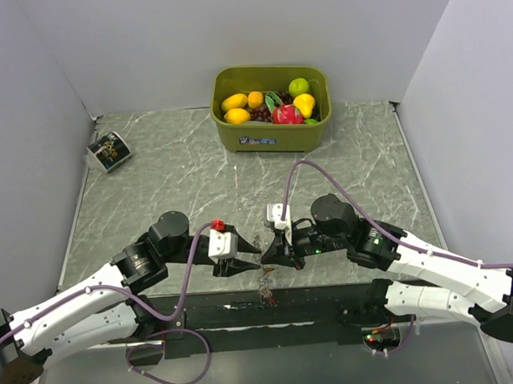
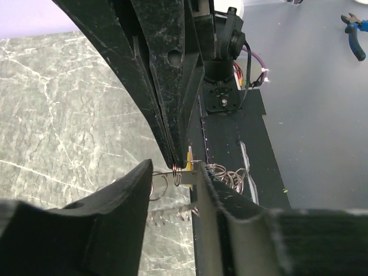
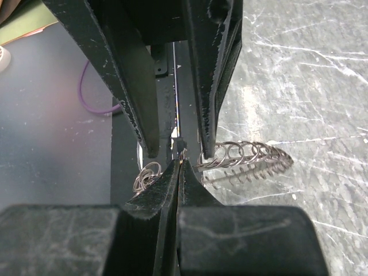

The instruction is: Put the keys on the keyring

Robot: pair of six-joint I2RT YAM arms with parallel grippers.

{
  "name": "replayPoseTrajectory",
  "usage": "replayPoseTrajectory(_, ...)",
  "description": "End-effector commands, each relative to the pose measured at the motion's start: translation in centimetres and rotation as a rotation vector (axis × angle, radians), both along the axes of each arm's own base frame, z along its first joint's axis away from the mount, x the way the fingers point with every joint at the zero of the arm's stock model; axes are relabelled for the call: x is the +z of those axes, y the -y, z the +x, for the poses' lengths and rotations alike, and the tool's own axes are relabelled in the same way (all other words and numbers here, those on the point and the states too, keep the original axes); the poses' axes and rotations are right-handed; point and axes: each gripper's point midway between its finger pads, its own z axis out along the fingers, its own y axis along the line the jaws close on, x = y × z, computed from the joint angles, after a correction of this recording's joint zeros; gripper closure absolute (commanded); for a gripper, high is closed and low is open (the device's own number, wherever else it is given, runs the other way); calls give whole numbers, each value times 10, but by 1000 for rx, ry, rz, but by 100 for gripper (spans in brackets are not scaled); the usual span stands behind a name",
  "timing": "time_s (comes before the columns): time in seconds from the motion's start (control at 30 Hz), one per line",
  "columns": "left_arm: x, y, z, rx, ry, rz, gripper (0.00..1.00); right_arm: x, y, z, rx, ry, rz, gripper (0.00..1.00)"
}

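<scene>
The right gripper (image 3: 179, 168) was clamped tight on one thin wire loop of the keyring (image 3: 247, 154), its fingertips meeting with no gap. The left gripper (image 2: 173, 183) was slack, jaws apart on either side of that pinched loop and grasping nothing, though one finger seemed to brush the coil. The keyring hung in the air between the two tips, over the near edge of the table (image 1: 150, 164). Its coils trailed to each side. A yellow key (image 2: 190, 163) sat just beside the pinched loop. Whether it was threaded on could not be told, and no other keys were clear.

The risk, as I judge it, lay in the hold on a single slim wire. If the left fingers closed off-centre, they could twist the loop free and drop everything. The springy coil could also snag on a finger, and the tips were crowded enough to collide.

Both arms reached forward and inward, forearms low, with the grippers meeting nose to nose at centre.
</scene>
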Motion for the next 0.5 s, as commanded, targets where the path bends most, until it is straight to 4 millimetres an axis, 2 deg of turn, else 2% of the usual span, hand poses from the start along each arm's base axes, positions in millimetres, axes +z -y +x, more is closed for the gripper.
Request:
replayPoseTrajectory(0.0, 8, 5, -1, -25, 25, -19, 61, 41, -7, 5, 1, 74, 105, 100)
replayPoseTrajectory(0.17, -1, 9, 2, -21, 15, 19, 63, 46, -7, 3, 6, 80, 123, 100)
replayPoseTrajectory(0.27, -2, 11, 1, -23, 17, 22, 68, 47, -5, 3, 0, 81, 128, 100)
replayPoseTrajectory(0.37, -1, 11, 1, -26, 23, 11, 84, 46, -3, 2, -2, 79, 128, 100)
replayPoseTrajectory(0.4, -1, 11, 0, -27, 22, 9, 96, 46, -3, 2, -7, 77, 127, 100)
replayPoseTrajectory(0.47, -1, 11, -1, -37, 24, 7, 99, 46, -1, 2, -10, 76, 127, 100)
